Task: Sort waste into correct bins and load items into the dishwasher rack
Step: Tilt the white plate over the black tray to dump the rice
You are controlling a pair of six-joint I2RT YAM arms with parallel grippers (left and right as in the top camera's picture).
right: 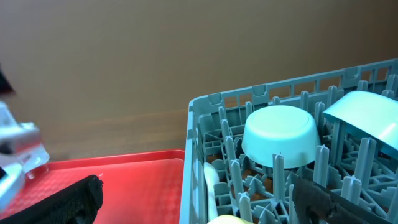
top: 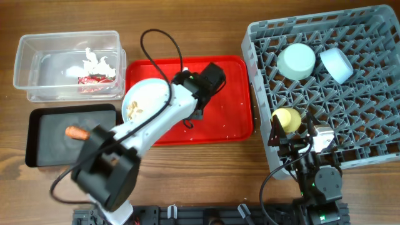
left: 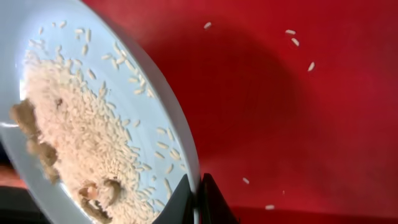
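My left gripper (top: 175,88) is shut on the rim of the pale blue plate (top: 145,99) and holds it tilted over the left edge of the red tray. The plate (left: 74,93) carries beige food crumbs (left: 68,143) and rice; my fingers (left: 196,200) pinch its edge. The clear tub (top: 37,47) holds white tissue (top: 97,61) and the red wrapper (top: 92,79). The carrot stub (top: 77,132) lies in the black tray (top: 44,153). In the grey rack (top: 375,125) sit the pale green bowl (top: 296,60), pale blue bowl (top: 337,64) and yellow cup (top: 287,119). My right gripper (top: 289,135) is open over the cup and the white spoon (right: 211,177).
The red serving tray (top: 231,112) lies between the bins and the rack, with loose rice grains (left: 292,37) scattered on it. The rack wall (right: 199,124) stands next to the tray's right edge. Wooden table surrounds everything.
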